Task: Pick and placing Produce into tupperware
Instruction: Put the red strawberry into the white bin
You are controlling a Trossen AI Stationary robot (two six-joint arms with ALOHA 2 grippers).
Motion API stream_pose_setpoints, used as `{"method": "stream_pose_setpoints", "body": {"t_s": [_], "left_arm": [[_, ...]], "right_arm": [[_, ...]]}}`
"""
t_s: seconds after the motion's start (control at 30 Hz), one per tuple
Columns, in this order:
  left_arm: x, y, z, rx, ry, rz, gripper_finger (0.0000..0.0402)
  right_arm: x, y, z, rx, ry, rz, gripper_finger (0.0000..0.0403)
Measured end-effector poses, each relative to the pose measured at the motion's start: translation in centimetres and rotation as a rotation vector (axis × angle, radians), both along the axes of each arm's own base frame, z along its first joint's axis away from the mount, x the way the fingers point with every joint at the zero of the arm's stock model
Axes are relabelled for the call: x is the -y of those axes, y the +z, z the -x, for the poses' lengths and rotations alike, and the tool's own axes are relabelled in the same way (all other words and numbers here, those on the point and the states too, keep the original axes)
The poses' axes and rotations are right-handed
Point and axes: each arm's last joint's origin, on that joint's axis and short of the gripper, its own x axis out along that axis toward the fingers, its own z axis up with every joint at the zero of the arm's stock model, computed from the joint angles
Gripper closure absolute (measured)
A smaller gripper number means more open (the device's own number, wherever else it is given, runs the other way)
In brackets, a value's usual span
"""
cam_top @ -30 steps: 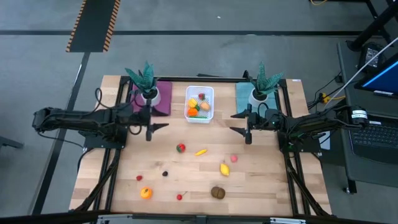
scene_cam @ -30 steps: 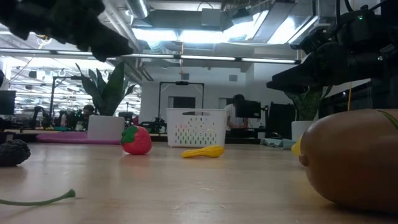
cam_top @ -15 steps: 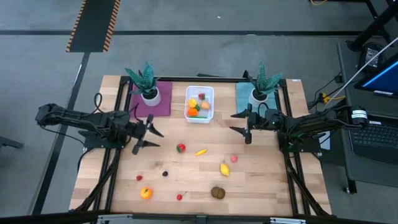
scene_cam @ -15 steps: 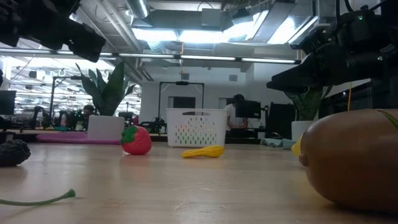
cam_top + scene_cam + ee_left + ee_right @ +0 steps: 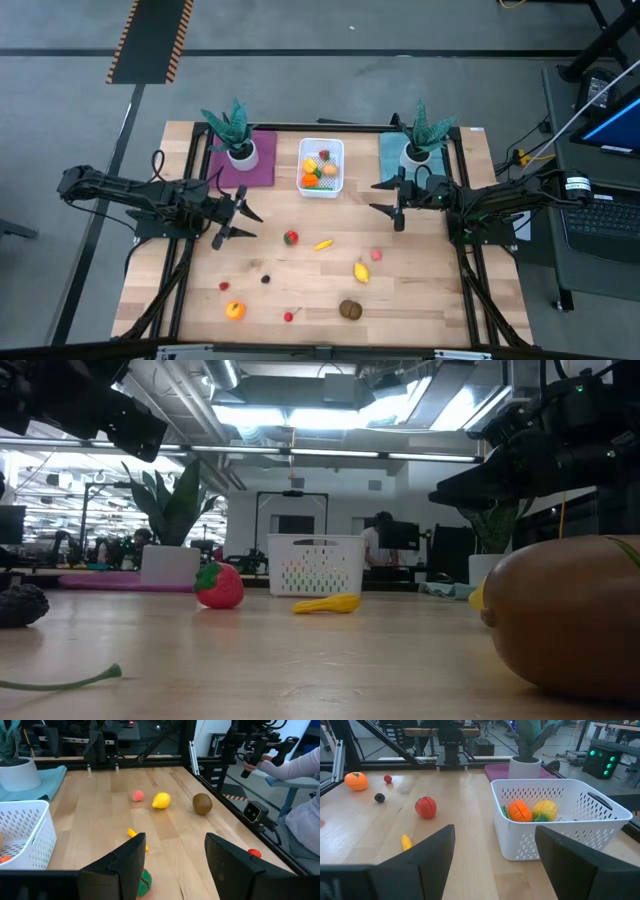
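Just now the left gripper (image 5: 232, 217), jaws spread and empty, hovers nearest the strawberry (image 5: 290, 238), which lies on the table just ahead of its fingertips and probably slightly toward the front edge, with the tupperware (image 5: 320, 167) farther off.

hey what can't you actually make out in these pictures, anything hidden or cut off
- Tub contents: in the right wrist view its wall hides all but an orange and a yellow piece.
- Kiwi: cut off by the low view's right edge.
- Strawberry: left wrist view, mostly behind the left gripper's finger.
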Motion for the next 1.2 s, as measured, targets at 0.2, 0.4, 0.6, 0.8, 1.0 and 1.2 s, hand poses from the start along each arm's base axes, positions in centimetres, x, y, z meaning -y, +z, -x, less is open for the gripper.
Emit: {"method": "stream_pose_setpoints", "body": {"t_s": [0.2, 0.4, 0.6, 0.8, 1.0, 1.2], "left_arm": [[0.0, 0.0, 0.0, 0.001, 0.001, 0.0, 0.0204], [-0.2, 0.2, -0.1, 0.007, 0.09, 0.063, 0.0204], [-0.2, 0.6, -0.2, 0.03, 0.102, 0.126, 0.0204], [-0.2, 0.6, -0.2, 0.032, 0.112, 0.136, 0.0204], [0.4, 0.9, -1.1, 0.017, 0.125, 0.085, 0.0204], [1.5, 1.8, -2.5, -0.038, 0.148, 0.027, 0.0207]], "right_arm": [[0.0, 0.0, 0.0, 0.0, 0.0, 0.0, 0.0125], [0.0, 0.0, 0.0, -0.002, 0.0, -0.002, 0.0125], [0.0, -0.1, 0.0, -0.005, -0.004, -0.029, 0.0125], [0.0, -0.1, 0.0, -0.004, -0.005, -0.031, 0.0125], [0.0, -0.1, 0.0, -0.005, -0.005, -0.031, 0.0125], [0.0, -0.1, 0.0, -0.005, -0.005, -0.031, 0.0125]]}}
